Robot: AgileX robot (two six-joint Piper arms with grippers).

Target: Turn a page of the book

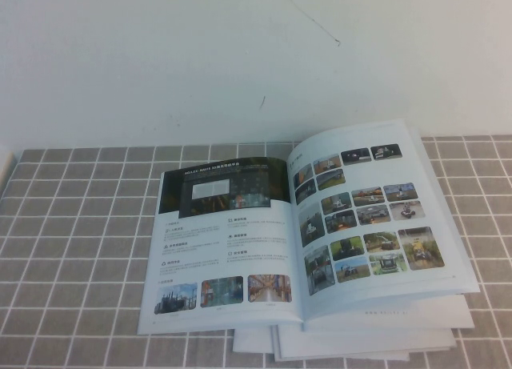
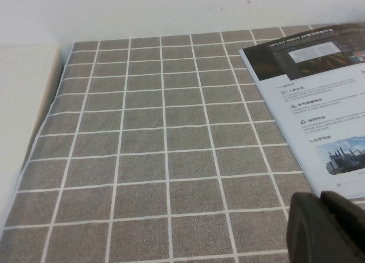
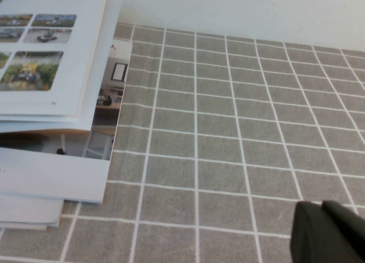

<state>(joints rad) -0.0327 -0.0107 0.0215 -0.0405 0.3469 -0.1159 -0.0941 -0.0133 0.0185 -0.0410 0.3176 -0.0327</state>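
The book [image 1: 304, 233] lies open on the grey checked cloth. Its left sheet [image 1: 224, 249] has a dark banner and text columns. The page [image 1: 364, 217] with a grid of small colour photos lies on the right, slightly raised at the spine. My left gripper [image 2: 320, 199] is shut and empty, low over the cloth just off the book's near left corner [image 2: 336, 183]. My right gripper [image 3: 322, 207] is shut and empty over bare cloth, well to the right of the page's edge [image 3: 51, 75]. Neither gripper shows in the high view.
White booklets [image 1: 352, 341] are stacked under the book and stick out at its near edge; they also show in the right wrist view [image 3: 51, 177]. A white wall [image 1: 240, 57] stands behind the table. A pale surface [image 2: 23, 120] borders the cloth on the left.
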